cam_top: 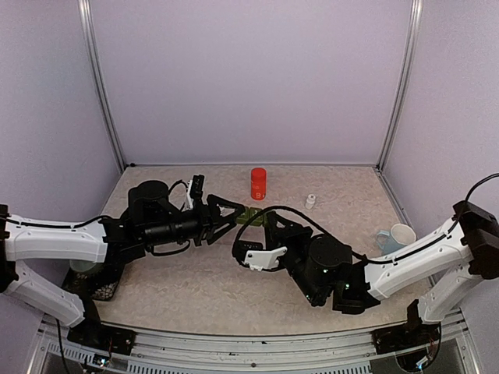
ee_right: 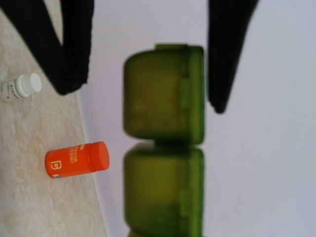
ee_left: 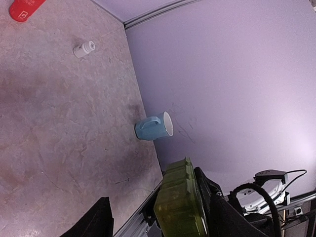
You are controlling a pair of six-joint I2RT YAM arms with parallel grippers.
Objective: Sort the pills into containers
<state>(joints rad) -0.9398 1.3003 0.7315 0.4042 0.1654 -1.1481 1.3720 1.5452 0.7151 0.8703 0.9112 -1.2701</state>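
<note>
Green pill container (cam_top: 251, 216) is clamped in the right gripper (cam_top: 263, 227) above the middle of the table (cam_top: 187, 288); the left gripper (cam_top: 236, 219), jaws apart astride its free end, should centre before closing, lest it twist.

The left arm (cam_top: 168, 226) and right arm (cam_top: 327, 265) bar mid-worktop (cam_top: 210, 292), meeting at the green containers (cam_top: 251, 216); the orange bottle (cam_top: 258, 183) and white bottle (cam_top: 310, 201) stand behind, the blue mug (cam_top: 396, 236) to the right, leaving room in front.

I count 1 green container strip (cam_top: 251, 216) | behind strip: 1 orange bottle (cam_top: 258, 183) | right of strip: 1 white vial (cam_top: 310, 201), 1 blue mug (cam_top: 396, 236)
</note>
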